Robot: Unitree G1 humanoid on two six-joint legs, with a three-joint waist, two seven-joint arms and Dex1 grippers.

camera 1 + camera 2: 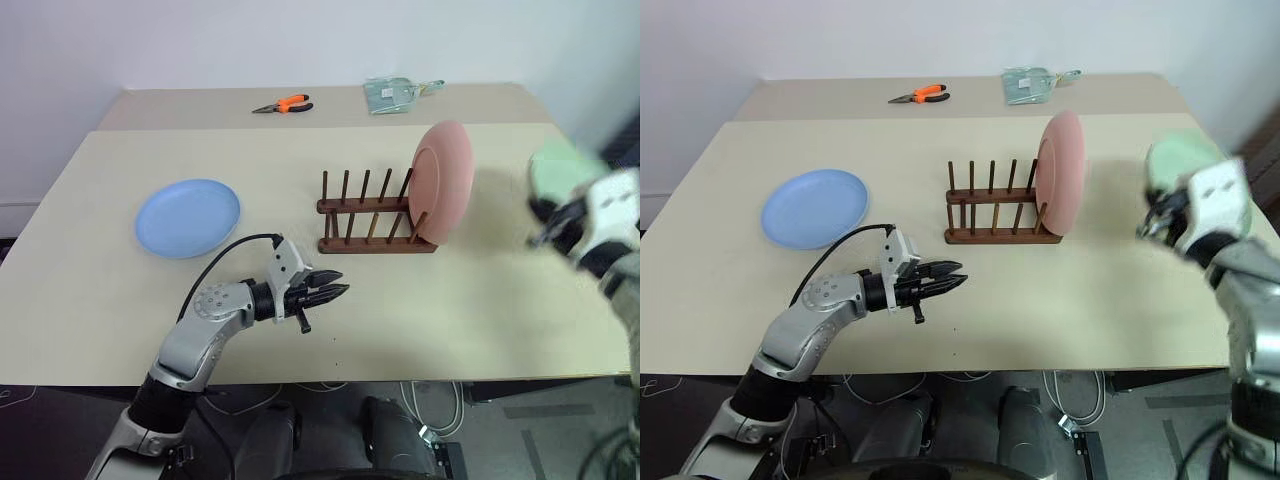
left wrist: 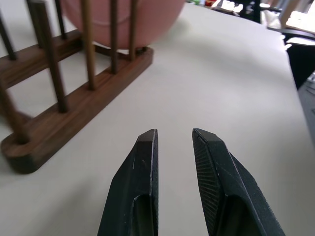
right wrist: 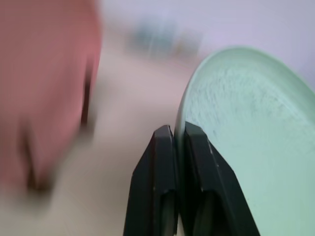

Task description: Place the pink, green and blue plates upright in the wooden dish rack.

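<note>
The pink plate [image 1: 445,180] stands upright in the right end slot of the wooden dish rack [image 1: 365,215] at the middle of the table. Flat on the table's left side lies the blue plate [image 1: 188,217]. My right gripper [image 3: 178,132] is shut on the rim of the green plate [image 1: 560,168], held tilted in the air to the right of the rack. Near the table's front edge my left gripper [image 1: 335,285] points toward the rack, its fingers a little apart with nothing between them.
Orange-handled pliers [image 1: 285,104] and a translucent teal dustpan with a brush lie on the far table strip. Several rack pegs left of the pink plate stand free. The table's right edge runs close to the held plate.
</note>
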